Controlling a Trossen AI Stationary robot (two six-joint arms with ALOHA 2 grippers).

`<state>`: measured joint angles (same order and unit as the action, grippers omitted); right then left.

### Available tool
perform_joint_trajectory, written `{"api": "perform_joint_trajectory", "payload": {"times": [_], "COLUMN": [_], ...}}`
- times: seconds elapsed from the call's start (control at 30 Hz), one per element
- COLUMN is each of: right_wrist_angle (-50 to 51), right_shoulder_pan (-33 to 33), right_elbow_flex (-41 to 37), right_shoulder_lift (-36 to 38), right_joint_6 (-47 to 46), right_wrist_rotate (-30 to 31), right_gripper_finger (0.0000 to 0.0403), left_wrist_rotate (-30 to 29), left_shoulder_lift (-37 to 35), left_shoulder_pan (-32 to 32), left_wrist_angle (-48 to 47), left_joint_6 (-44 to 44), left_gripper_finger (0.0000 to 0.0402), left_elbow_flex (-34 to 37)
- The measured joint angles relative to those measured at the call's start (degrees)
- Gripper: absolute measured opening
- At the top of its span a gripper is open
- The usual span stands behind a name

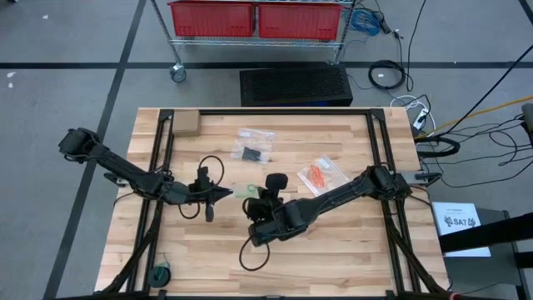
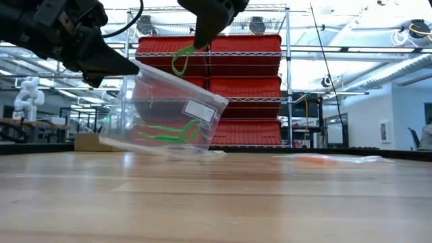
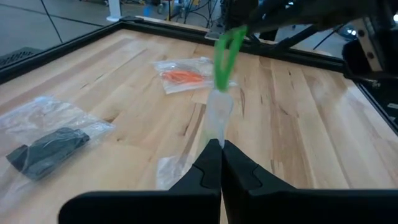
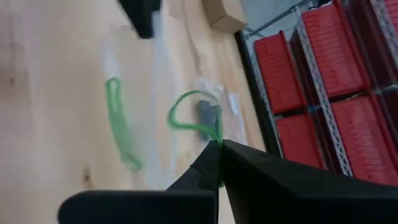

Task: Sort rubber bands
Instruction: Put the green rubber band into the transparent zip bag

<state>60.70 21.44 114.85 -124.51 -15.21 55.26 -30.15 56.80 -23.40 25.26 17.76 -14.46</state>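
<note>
A clear zip bag (image 2: pixel 165 111) with green rubber bands (image 2: pixel 169 131) inside hangs tilted, its bottom (image 2: pixel 162 150) off the table. My left gripper (image 2: pixel 118 67) is shut on the bag's upper edge. My right gripper (image 2: pixel 202 37) hangs above the bag's mouth, shut on one green rubber band (image 2: pixel 180 61). In the right wrist view the held band (image 4: pixel 186 112) loops out from my right gripper (image 4: pixel 219 146), with another green band (image 4: pixel 118 127) in the bag beyond. In the high view both grippers meet near the table's middle (image 1: pixel 237 196). My left gripper pinches the bag's upper edge (image 3: pixel 217 121) between its two shut fingers, reaching in slightly downward from the table's left. That edge is raised and the bag's bottom is off the table too. My right gripper pinches the top of the green band's loop (image 4: pixel 214 138) at its fingertips, slanting down. The band hangs free below the fingers (image 2: pixel 201 40), clear of the table, just over the bag's raised edge.
A clear bag with black bands (image 1: pixel 252 152) lies toward the far side, and one with orange-red bands (image 1: pixel 321 173) to the right. A small cardboard box (image 1: pixel 185 124) sits at the far left, a dark roll (image 1: pixel 160 273) at the near left corner.
</note>
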Motion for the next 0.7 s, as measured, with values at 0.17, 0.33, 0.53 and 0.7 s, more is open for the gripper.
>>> {"api": "perform_joint_trajectory", "payload": {"times": [0.17,0.33,0.53,0.7], "right_wrist_angle": [-0.45,-1.43,-1.39,-1.26], "right_shoulder_pan": [0.04,0.02,-0.01,-0.18], "right_elbow_flex": [0.00,0.00,0.00,0.00], "right_shoulder_lift": [0.45,-0.99,-1.45,-1.48], "right_joint_6": [0.01,0.83,1.12,1.30], "right_wrist_rotate": [0.13,-1.63,-1.09,-0.23], "right_gripper_finger": [0.0000,0.0000,0.0000,0.0000], "left_wrist_rotate": [0.00,0.00,0.00,0.00], "left_shoulder_lift": [0.00,0.00,0.00,0.00], "left_shoulder_pan": [0.00,0.00,0.00,0.00], "left_wrist_angle": [0.02,0.04,0.02,0.01], "left_joint_6": [0.02,0.08,0.42,0.46], "left_gripper_finger": [0.0000,0.0000,0.0000,0.0000], "left_elbow_flex": [0.00,0.00,-0.02,-0.02]}}
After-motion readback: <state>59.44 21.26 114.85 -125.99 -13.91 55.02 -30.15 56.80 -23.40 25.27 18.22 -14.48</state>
